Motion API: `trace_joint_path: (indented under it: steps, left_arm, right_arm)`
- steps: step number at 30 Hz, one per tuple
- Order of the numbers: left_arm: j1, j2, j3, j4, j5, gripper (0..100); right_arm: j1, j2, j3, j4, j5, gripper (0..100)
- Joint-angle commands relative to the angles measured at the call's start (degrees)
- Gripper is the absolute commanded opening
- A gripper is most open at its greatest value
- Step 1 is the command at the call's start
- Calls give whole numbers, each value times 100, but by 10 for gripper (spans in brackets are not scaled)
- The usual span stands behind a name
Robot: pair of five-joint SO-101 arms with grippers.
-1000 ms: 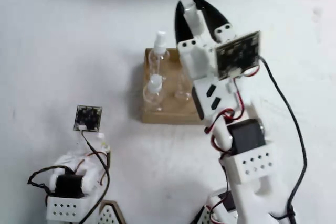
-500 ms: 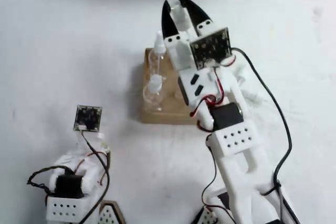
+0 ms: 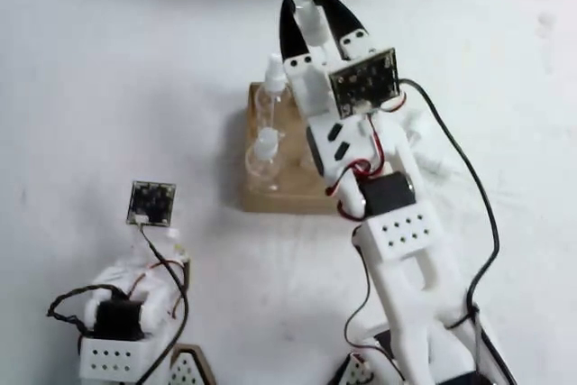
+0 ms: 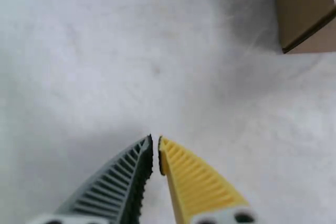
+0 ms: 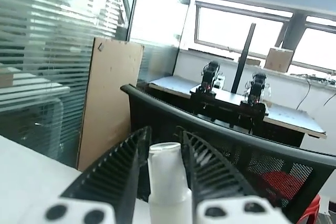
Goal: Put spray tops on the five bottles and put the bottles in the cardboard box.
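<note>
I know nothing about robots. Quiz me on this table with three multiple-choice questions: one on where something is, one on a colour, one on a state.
1. Where do the two capped bottles stand?
A) in the cardboard box
B) on the floor
C) on a shelf

2. What colours are the left gripper fingers?
A) both red
B) one grey, one yellow
C) both white

3. What state is the right gripper in?
A) wide open and empty
B) shut on a white spray top
C) shut on a pen

Answers:
1 A: the high view shows both bottles inside the box's brown outline.
2 B: the left wrist view shows a grey finger beside a yellow one.
3 B: the right wrist view shows the fingers pressing on the spray top from both sides.
</note>
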Motion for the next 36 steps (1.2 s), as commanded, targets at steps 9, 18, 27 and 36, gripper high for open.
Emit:
trace_joint_path:
  steps: [9,18,27,36]
  left_arm:
    - [57,-4,-9,-18,-62,24]
    - [57,-4,-9,-18,-62,24]
    - [57,-4,-9,-18,-62,24]
    - [57,-4,-9,-18,-62,24]
  right_arm:
    - [198,541,-79,-505,26,15]
    - [198,541,158,-549,26,15]
    - [154,567,580,-927,18,15]
    - [92,549,1609,-1859,18,15]
